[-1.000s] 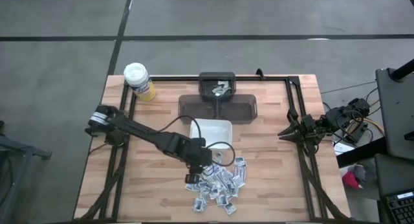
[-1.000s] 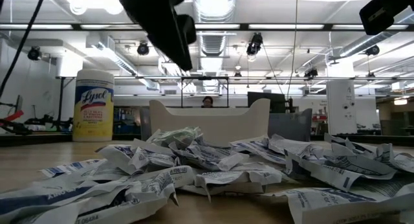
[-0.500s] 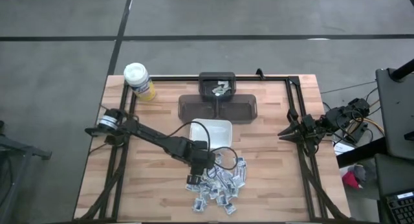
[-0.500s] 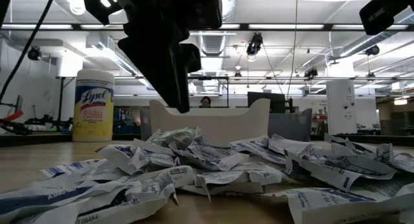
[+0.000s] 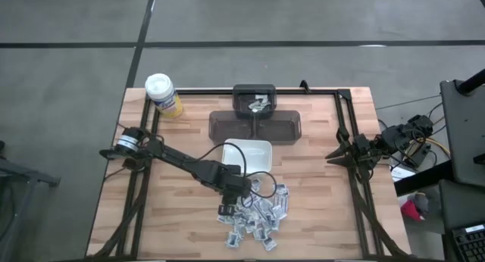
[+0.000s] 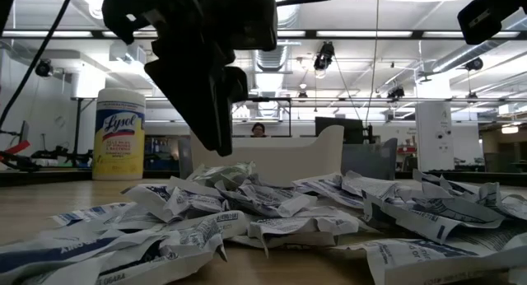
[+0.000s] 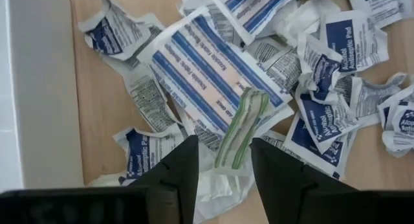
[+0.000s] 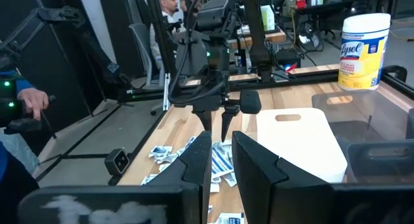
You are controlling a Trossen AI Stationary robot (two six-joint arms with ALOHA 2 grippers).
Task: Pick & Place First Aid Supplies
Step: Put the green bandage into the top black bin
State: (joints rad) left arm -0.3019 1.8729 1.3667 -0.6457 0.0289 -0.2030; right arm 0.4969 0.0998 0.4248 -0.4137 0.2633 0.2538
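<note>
1. The left tool [image 5: 233,188] hangs over the left edge of the pile of first aid packets [image 5: 256,214], just beside the white dish [image 5: 248,155], in the middle of the wooden tabletop [image 5: 318,216].
2. In the left wrist view its two dark fingers [image 7: 183,169] stand apart with a gap between them and point down at a folded green-striped packet [image 7: 241,128]; nothing is held between them.
3. That green-striped packet lies on top of a larger packet with blue stripes [image 7: 210,72], with crumpled blue-printed packets all around it.
4. In the low view the left tool [image 6: 216,95] hangs above the heap, its tips clear of the packets [image 6: 272,211].
5. The right tool [image 5: 333,157] waits at the right side of the tabletop, well apart from the pile; its fingers [image 8: 194,162] stand slightly apart and grip nothing.
6. A yellow canister with a white lid [image 5: 162,95] stands at the far left corner of the tabletop.
7. A dark tray [image 5: 255,127] lies beyond the white dish, and a smaller dark bin [image 5: 255,101] behind it holds a few packets.
8. A person [image 8: 169,4] shows in the room beyond the tabletop.
</note>
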